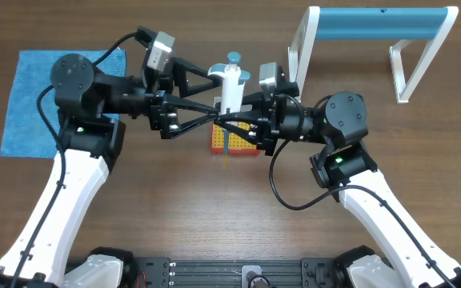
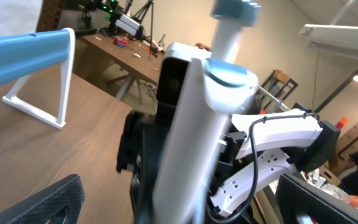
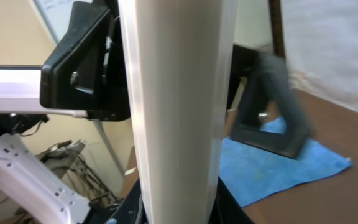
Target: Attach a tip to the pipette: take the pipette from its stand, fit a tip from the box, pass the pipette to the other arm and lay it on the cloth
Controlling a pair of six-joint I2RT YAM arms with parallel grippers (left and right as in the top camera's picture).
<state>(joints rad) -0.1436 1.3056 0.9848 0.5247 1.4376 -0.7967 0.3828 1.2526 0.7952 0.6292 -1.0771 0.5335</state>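
In mid-frame the right gripper (image 1: 252,120) clenches the pipette (image 1: 230,84) above the box (image 1: 246,144). The left gripper (image 1: 213,114) stands spread around it. If right releases before left closes, the pipette likely drops, missing the cloth (image 1: 26,104) at upper left.

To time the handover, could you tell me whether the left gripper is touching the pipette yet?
Apart. In the left wrist view, the finger pad of the left gripper sits clear of the pipette, with table showing between them.
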